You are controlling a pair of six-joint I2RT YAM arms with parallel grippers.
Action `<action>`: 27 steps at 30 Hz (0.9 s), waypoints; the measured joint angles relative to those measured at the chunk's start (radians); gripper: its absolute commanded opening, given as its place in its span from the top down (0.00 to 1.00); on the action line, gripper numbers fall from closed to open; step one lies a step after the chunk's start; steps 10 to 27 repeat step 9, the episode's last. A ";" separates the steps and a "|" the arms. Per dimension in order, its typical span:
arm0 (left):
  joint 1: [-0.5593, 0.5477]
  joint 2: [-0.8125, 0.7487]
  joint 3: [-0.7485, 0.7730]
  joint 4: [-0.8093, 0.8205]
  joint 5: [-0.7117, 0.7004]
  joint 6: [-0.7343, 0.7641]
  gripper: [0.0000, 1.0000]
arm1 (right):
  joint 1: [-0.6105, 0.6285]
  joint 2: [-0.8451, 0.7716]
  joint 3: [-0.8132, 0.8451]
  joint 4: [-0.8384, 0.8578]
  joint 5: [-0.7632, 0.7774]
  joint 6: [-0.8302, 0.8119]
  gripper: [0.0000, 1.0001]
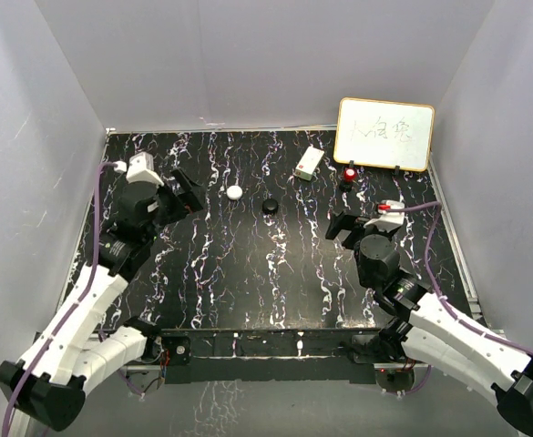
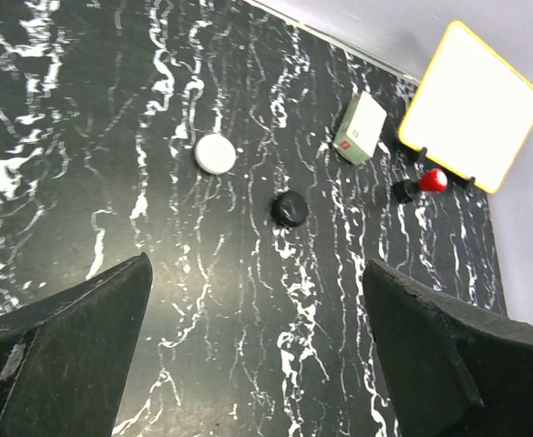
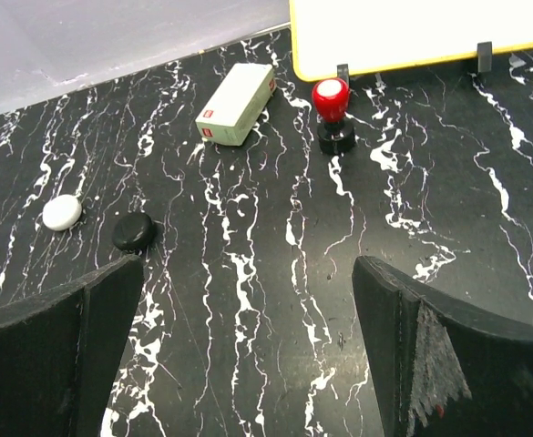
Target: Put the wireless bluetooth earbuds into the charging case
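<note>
A white round puck (image 1: 235, 192) and a black round puck (image 1: 271, 207) lie side by side on the black marbled table (image 1: 248, 273), both with lids down. They also show in the left wrist view, white (image 2: 215, 153) and black (image 2: 290, 208), and in the right wrist view, white (image 3: 62, 212) and black (image 3: 133, 231). No tiny white or black earbuds show in any view. My left gripper (image 1: 189, 194) is open and empty, left of the white puck and above the table (image 2: 255, 273). My right gripper (image 1: 350, 228) is open and empty, right of the black puck (image 3: 248, 273).
A pale green-white box (image 1: 309, 163) lies at the back centre. A red-topped knob on a black base (image 1: 349, 174) stands beside it. A yellow-framed whiteboard (image 1: 384, 135) stands at the back right. Grey walls enclose the table on three sides.
</note>
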 measured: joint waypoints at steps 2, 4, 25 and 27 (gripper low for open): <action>0.000 -0.043 -0.019 -0.014 -0.039 0.000 0.01 | 0.000 -0.003 0.002 -0.026 0.000 0.019 0.02; 0.000 -0.078 -0.049 -0.027 -0.071 -0.004 0.01 | 0.000 -0.002 0.005 -0.049 0.000 0.031 0.02; 0.000 -0.119 -0.122 -0.042 -0.104 -0.016 0.01 | 0.000 0.007 0.029 -0.102 0.000 0.051 0.02; 0.000 -0.119 -0.122 -0.042 -0.104 -0.016 0.01 | 0.000 0.007 0.029 -0.102 0.000 0.051 0.02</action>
